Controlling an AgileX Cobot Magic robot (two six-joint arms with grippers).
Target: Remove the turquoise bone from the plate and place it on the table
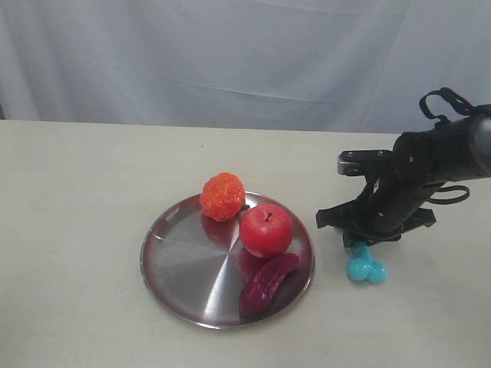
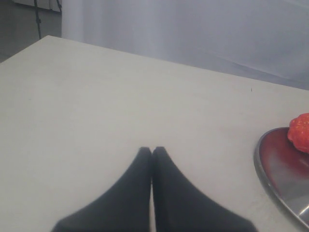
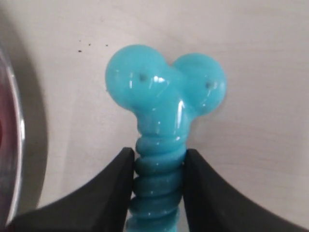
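Note:
The turquoise bone [image 1: 364, 265] lies about level just right of the plate [image 1: 184, 268], its knobs at or just above the table [image 1: 77, 199]. My right gripper [image 1: 359, 244] is shut on its ribbed shaft [image 3: 159, 179], the two black fingers [image 3: 113, 193] pressing either side. The bone's other end is hidden inside the gripper. The steel plate's rim [image 3: 12, 145] shows beside the bone. My left gripper [image 2: 152, 151] is shut on nothing, over bare table to the left of the plate [image 2: 280, 174]; it does not appear in the exterior view.
On the plate sit a red apple [image 1: 266, 230], a wrinkled orange-red fruit [image 1: 222, 196] and a dark purple curved toy [image 1: 267, 284]. A white curtain [image 1: 245, 54] hangs behind the table. The right arm's black body [image 1: 414, 184] reaches in from the right edge.

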